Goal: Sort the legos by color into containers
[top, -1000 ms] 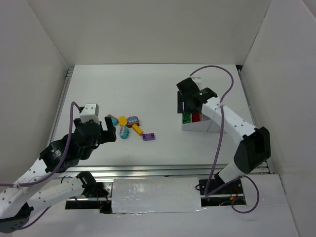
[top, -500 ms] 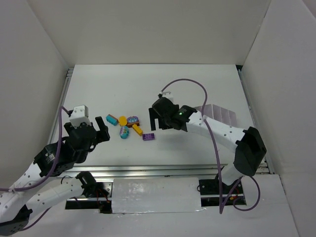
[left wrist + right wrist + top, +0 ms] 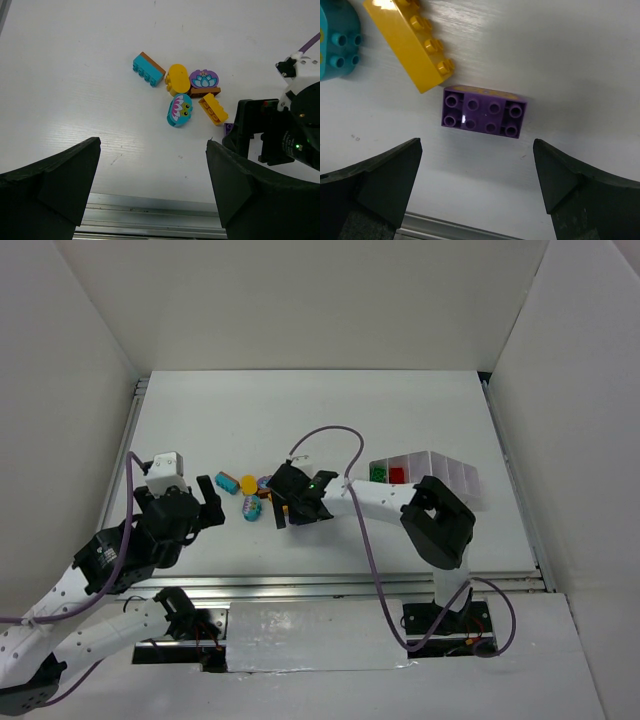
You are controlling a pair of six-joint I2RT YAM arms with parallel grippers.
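Hovering spread wide over the purple brick (image 3: 484, 119) at 5 o'clock of the loose legos (image 3: 180, 110), right gripper (image 3: 476, 150) holds nothing, left gripper (image 3: 152, 150) also gaping & idle; tray (image 3: 452, 476) at 3 o'clock has only a green pc (image 3: 378, 474) and a red pc (image 3: 397, 476), so most sorting is left, I think.

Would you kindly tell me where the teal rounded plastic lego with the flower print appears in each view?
Top external: teal rounded lego, left of centre.
Left wrist: near centre.
Right wrist: top-left corner, cropped.
Shared landmark: long yellow plastic brick just beside it.
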